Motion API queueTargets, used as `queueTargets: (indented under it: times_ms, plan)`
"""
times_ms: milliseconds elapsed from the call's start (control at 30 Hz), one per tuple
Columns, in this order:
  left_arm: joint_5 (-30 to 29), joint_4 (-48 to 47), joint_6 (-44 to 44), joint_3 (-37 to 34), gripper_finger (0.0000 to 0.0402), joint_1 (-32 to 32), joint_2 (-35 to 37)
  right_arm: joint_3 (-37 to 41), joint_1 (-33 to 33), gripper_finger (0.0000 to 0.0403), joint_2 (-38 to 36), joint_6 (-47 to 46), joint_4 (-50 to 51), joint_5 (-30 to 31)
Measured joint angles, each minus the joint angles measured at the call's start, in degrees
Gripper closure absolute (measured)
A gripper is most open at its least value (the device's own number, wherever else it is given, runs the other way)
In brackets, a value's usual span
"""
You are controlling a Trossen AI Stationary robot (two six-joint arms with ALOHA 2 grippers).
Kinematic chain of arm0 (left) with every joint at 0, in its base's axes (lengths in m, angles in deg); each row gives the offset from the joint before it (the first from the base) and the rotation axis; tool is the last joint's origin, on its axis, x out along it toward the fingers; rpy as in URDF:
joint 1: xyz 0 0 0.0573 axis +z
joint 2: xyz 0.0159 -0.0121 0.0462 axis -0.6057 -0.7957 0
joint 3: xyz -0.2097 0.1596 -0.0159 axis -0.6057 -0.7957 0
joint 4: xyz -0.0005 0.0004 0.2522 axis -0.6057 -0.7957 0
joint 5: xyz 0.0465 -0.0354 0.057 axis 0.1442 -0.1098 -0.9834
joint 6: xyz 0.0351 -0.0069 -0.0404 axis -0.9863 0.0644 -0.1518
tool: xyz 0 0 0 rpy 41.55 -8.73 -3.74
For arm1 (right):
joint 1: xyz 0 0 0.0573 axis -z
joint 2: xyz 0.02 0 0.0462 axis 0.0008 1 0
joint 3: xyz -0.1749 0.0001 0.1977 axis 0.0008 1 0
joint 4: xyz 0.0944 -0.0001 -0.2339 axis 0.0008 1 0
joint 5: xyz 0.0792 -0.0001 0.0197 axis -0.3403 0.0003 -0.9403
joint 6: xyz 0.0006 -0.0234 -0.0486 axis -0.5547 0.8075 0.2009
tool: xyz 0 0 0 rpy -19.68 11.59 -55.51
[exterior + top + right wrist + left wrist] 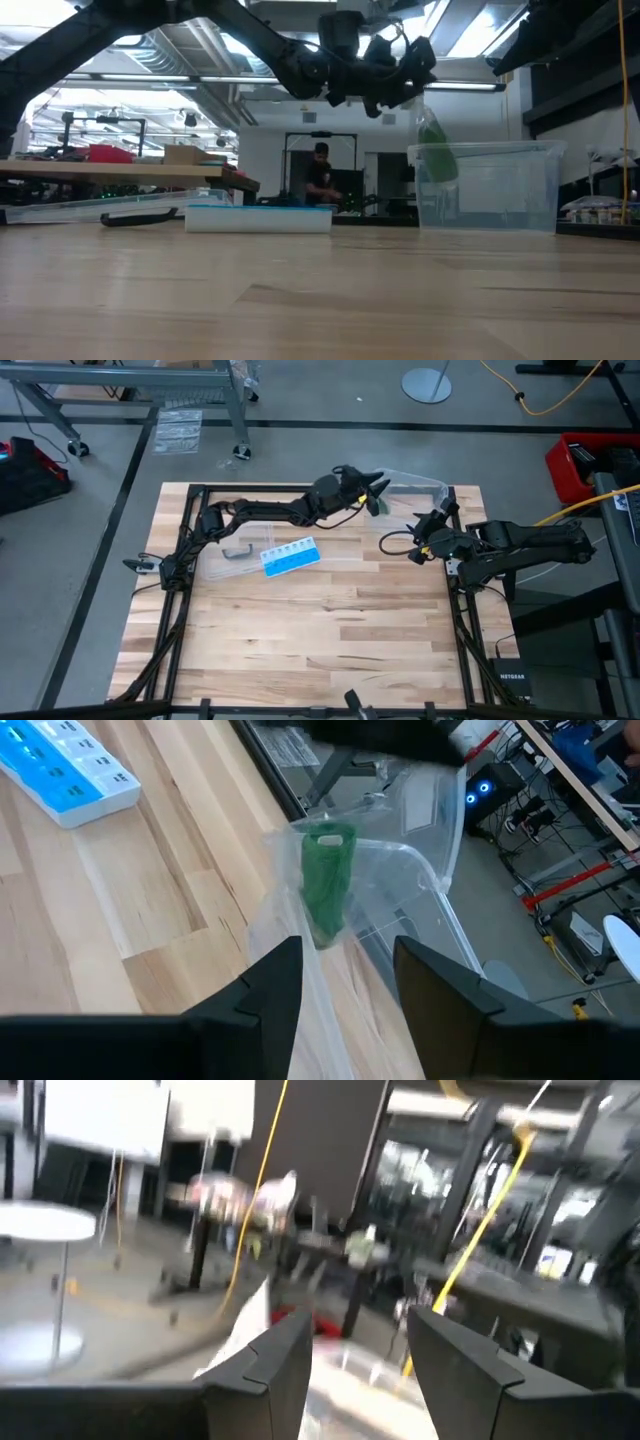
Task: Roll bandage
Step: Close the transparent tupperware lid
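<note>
Bandage (327,880) shows as a green strip inside a small clear bag (380,870), up off the bench (330,620) at the far side, right of centre. The left tool (378,488) has let go of that bag and is open, raised above the bench, with the bag and green strip below it; in the low view the strip (436,155) is just in front of or over the near left corner of the clear plastic box (490,185), and which of the two cannot be told. From above, the left arm reaches from the left edge across the far part of the bench to that spot.

The right tool (345,970) sits near the far right edge of the bench, just right of the bag, pointing toward it. Its two dark fingers (265,985) stand apart with a clear gap between them and nothing in them; the bag and strip lie beyond the fingertips, apart from them.

A blue and white pill organizer (290,556) lies flat on the bench left of centre, well apart from both tools. Just left of it lies a flat clear lid (235,555) with a dark handle. In the room beyond the bench a person (322,180) stands in the distance.
</note>
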Motion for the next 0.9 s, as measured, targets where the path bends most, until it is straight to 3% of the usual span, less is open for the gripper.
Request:
queueTargets:
  times_ms: [233,500,733,900]
  plan:
    - [-0.1,-17.5,6.1,0.0,0.0245,0.9,0.0,0.0,0.0,0.024,0.0,0.0,0.0,0.0]
    - [0.0,-14.9,3.4,0.0,0.0245,-1.0,0.0,0.0,0.0,0.024,0.0,0.6,0.0,0.0]
    - [0.1,-9.6,-5.1,0.0,0.0245,-2.4,2.9,0.0,0.0,0.024,0.0,0.6,0.0,0.0]
    - [0.1,-24.3,-17.2,0.0,0.0245,-3.6,11.7,0.0,0.0,0.024,0.0,1.2,0.0,-0.3]
